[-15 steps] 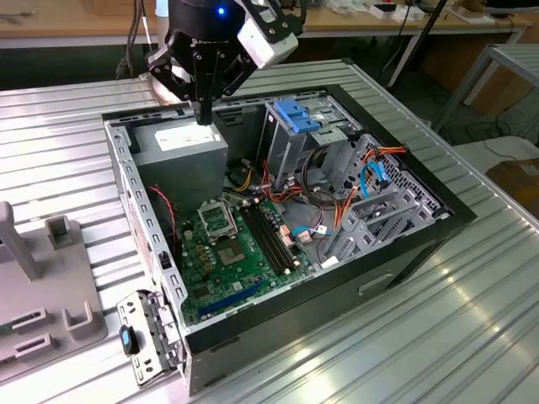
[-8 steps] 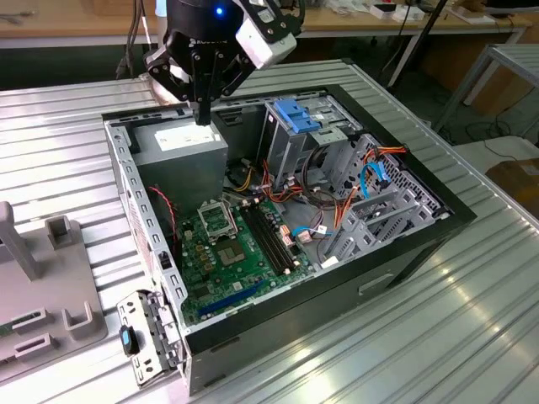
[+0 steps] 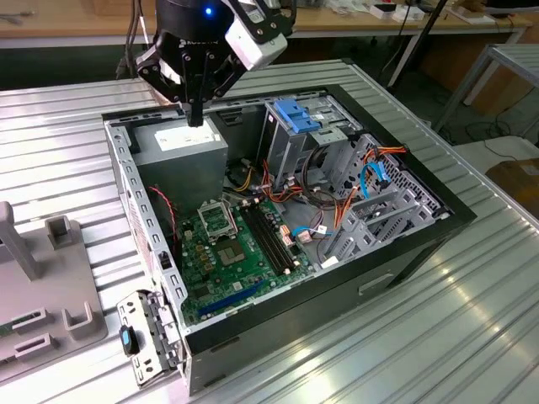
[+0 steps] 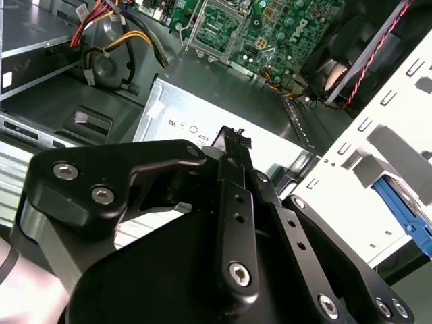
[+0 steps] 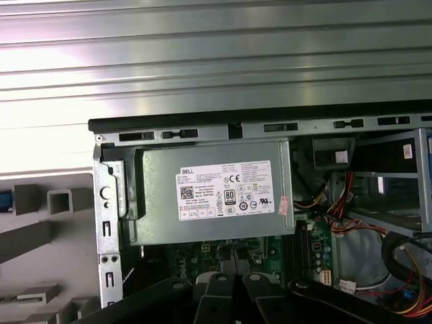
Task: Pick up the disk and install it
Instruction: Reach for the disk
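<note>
The disk is out of view. My gripper (image 3: 195,116) hangs over the back corner of the open computer case (image 3: 396,252), just above the grey power supply box (image 3: 181,150) with its white sticker. Its black fingers (image 4: 233,145) are shut together with nothing between them. In the first wrist view the gripper (image 5: 233,273) points down near the edge of the power supply box (image 5: 216,192), over the motherboard. A sliver of blue (image 5: 3,200) sits on the grey fixture at that picture's edge; I cannot tell what it is.
Inside the case lie a green motherboard (image 3: 227,244), coloured cables (image 3: 337,202) and an upright metal cage (image 3: 290,147) with a blue latch (image 3: 296,114). A grey slotted fixture (image 3: 50,286) stands at the exterior view's left on the ribbed metal table (image 3: 472,337). A metal bracket (image 3: 147,337) hangs off the case corner.
</note>
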